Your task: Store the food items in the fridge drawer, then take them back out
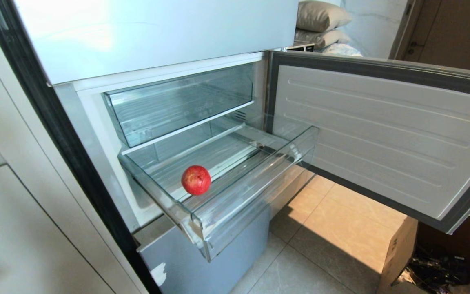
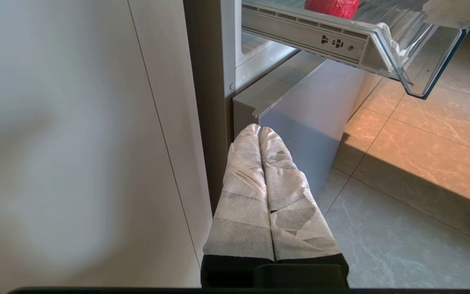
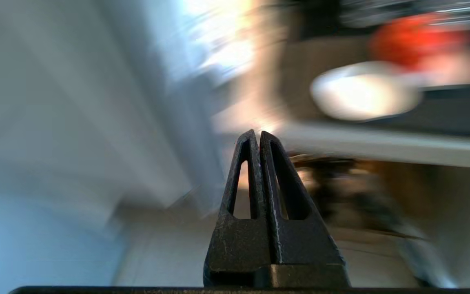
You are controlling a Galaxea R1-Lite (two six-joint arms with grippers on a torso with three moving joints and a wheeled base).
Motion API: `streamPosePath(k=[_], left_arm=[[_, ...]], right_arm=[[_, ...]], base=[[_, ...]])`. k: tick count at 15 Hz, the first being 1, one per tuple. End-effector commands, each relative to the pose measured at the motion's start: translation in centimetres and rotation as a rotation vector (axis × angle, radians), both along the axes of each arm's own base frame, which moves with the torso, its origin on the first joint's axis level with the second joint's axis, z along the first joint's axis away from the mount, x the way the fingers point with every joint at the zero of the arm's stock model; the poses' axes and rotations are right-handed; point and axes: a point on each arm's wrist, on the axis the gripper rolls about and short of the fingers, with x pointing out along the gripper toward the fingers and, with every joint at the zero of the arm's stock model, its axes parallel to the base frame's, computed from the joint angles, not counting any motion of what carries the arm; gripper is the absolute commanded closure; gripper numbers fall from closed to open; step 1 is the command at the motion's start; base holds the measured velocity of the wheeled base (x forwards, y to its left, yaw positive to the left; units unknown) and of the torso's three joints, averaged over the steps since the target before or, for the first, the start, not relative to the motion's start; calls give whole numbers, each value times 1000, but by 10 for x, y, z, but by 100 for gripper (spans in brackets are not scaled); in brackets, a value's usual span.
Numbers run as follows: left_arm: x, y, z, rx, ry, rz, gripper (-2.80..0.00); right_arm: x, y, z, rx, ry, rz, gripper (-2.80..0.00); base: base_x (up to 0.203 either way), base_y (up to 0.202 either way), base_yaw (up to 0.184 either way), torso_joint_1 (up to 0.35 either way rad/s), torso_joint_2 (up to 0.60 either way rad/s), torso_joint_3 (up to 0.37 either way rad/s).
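Right gripper (image 3: pixel 258 136) fills the foreground of its own wrist view, black jaws pressed together on nothing, surroundings smeared; left gripper (image 2: pixel 259 130) likewise closed and empty, parked low beside the fridge base. One red apple (image 1: pixel 196 180) rests on the ribbed floor of the pulled-out fridge drawer (image 1: pixel 259 179), toward its 8 o'clock corner, with the open fridge door (image 1: pixel 382 134) at 3 o'clock. Judged: storing step partly done; next needs open jaws for another item or retrieval.
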Motion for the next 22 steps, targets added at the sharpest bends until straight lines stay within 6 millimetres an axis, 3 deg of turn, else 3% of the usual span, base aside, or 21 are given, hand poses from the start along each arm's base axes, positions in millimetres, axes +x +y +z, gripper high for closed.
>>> streamPosePath(k=[1,3,5,8,13,22], left_arm=[[0,0,0,0,0,0,0],[0,0,0,0,0,0,0],[0,0,0,0,1,0,0],[0,0,0,0,1,0,0],[0,0,0,-2,1,0,0],[0,0,0,-2,0,0,0]], right_arm=[[-28,52,-16,-36,-44,264,0],[-66,78,-59,-48,-16,480,0],[-95,82,-98,-101,3,554,0],[-123,82,-125,-166,-1,575,0],[-148,80,-144,-279,-144,491,0],[-148,80,-145,-228,-142,468,0]], base=[[0,0,0,0,0,0],[0,0,0,0,0,0],[0,0,0,0,0,0],[0,0,0,0,0,0],[0,0,0,0,0,0],[0,-1,20,1,1,1]])
